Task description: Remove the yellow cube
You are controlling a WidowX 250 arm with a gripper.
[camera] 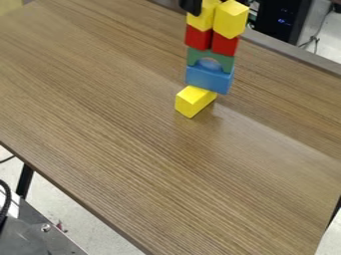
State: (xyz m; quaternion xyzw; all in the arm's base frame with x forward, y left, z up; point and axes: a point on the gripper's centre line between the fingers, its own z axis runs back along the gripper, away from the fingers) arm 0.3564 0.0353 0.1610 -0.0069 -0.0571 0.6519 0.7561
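Yellow cubes topped a stack of toy blocks near the upper edge of the view, one [202,20] on the left and one [230,19] on the right, its corner turned towards the camera. Which of them the task meant could not be told. The black gripper [191,6] was right beside the left cube, partly cut off by the edge of the view; whether its jaws were released, clenched or grasping a cube, I could not tell.

Under the cubes sat two red blocks, left [198,38] and right [224,45], side by side on a green arch block [227,62]. Below that came a blue block [209,79], with a rounded gap between the two. At its foot, towards the camera, a yellow rectangular block [193,101] lay on the wood-grain tabletop [146,164], set at an angle.

Beyond the table's far edge stood a black computer tower [279,17] with small blue lights, a thin cable [315,39] beside it. At lower left, a black table leg [25,181] met the view above a grey metal surface [40,236] with a bolt [45,227].
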